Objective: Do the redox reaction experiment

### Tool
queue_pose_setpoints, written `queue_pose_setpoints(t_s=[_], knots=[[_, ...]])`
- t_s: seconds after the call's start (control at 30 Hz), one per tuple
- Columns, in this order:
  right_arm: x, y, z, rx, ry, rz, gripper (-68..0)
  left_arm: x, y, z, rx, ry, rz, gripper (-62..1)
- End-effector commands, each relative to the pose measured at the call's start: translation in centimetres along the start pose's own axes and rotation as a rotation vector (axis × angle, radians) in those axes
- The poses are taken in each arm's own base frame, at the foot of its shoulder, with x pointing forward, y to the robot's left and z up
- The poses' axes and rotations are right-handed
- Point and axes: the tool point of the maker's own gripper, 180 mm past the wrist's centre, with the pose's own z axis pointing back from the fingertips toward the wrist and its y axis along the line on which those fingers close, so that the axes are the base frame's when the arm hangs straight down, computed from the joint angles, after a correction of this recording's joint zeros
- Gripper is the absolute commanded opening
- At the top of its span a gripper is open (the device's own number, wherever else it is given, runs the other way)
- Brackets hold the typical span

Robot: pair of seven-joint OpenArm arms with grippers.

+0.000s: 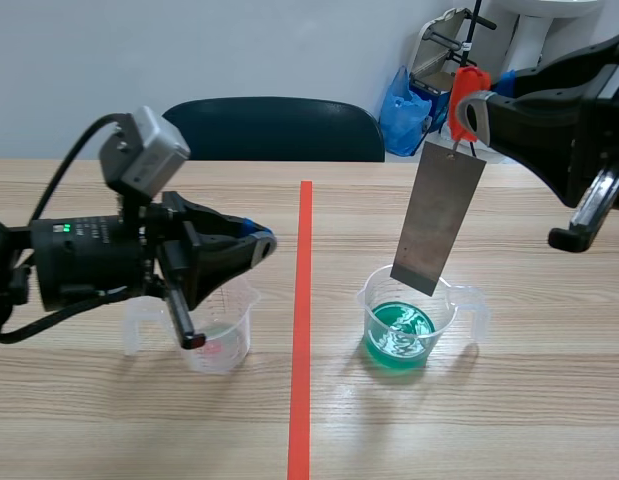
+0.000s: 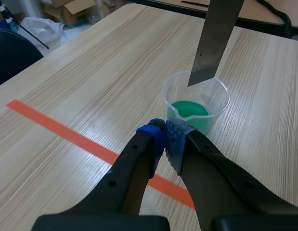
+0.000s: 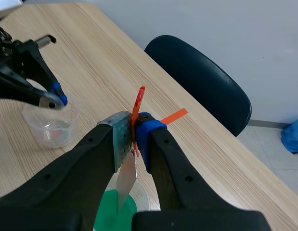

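**Step in hand (judged): lowering the metal into the solution.** The pale wood-grain tabletop [image 1: 509,420] carries two beakers, one either side of an orange-red tape line [image 1: 303,330].

The right arm [image 1: 564,120] is raised. The right jaws are closed on a small orange plastic clip [image 1: 467,85], from which a flat grey rectangular metal strip [image 1: 439,215] hangs tilted. Its lower edge hangs over the mouth of the clear plastic handled beaker of green liquid [image 1: 409,320], apparently not yet wetted, though the scene view leaves this uncertain.

The left arm [image 1: 89,260] hangs over the second clear plastic beaker [image 1: 219,340], the left jaws closed on nothing.

To do the step well, the strip's descent should probably:
- be straight and slow;
- be centred on the opening;
- let any swing die out first, so no corner catches the rim or tips the light beaker.

**Materials.**
- **Tabletop:** matt and finely striped.
- **Strip:** thin, rigid, dull brushed grey and square-cornered. It is likely free to pivot under the clip.
- **Beakers:** thin-walled, translucent and tapered, with a pouring lip and looped handle, so likely easy to shift.
- **Green liquid [image 1: 399,328]:** shallow and glossy.
- **Second beaker:** holds only a little pale liquid.
- **Clip:** smooth, hard plastic.
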Motion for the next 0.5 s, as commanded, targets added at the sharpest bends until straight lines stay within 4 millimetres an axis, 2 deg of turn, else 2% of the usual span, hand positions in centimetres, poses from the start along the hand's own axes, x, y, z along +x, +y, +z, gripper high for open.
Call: queue_pose_setpoints(t_s=[0.0,0.27,0.47], knots=[[0.9,-0.5,0.0,-0.006,-0.028,0.02,-66.9,1.2,-0.7,-0.9,-0.023,-0.041,0.003,-57.3],[0.9,-0.5,0.0,-0.006,-0.028,0.02,-66.9,2.0,-2.4,-4.8,-0.105,-0.062,0.011,-57.4],[0.9,-0.5,0.0,-0.006,-0.027,0.02,-66.9,2.7,-1.7,-6.4,-0.087,-0.082,0.015,-57.4]])
